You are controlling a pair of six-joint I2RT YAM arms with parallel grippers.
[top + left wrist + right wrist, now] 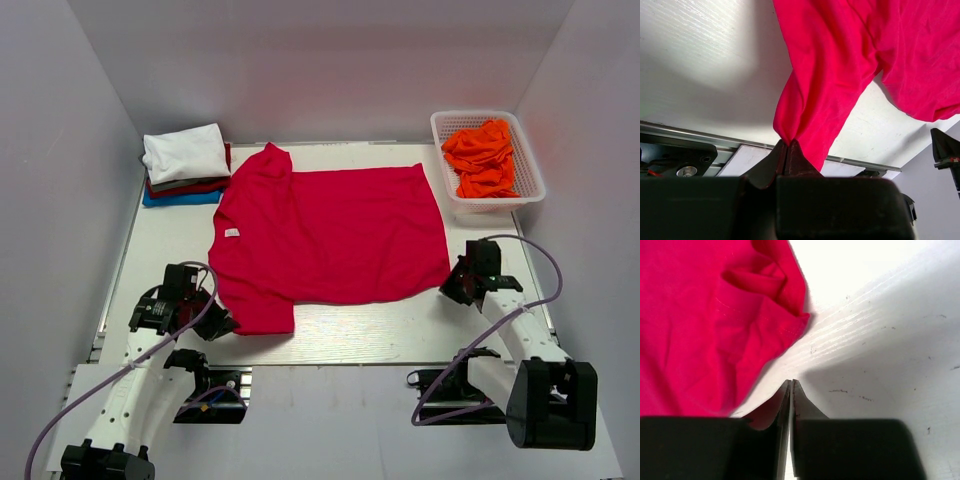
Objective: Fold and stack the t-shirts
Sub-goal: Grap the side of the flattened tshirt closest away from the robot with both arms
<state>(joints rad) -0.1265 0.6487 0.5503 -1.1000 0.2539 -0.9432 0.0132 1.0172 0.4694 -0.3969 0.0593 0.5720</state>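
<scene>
A crimson-red t-shirt (330, 230) lies spread on the table, its small white neck label (232, 233) at the left. My left gripper (218, 322) is shut on the shirt's near-left sleeve; in the left wrist view the cloth (820, 95) hangs pinched at the fingertips of that gripper (787, 144). My right gripper (452, 285) is shut and empty just off the shirt's near-right corner (795, 322); in the right wrist view its closed tips (791, 385) are over bare table. A stack of folded shirts, white on top (185, 152) over dark red and blue, sits at the back left.
A white basket (527, 195) at the back right holds orange shirts (482, 155). White walls close in the table on three sides. The table's front metal rail (680, 132) runs just below the left gripper.
</scene>
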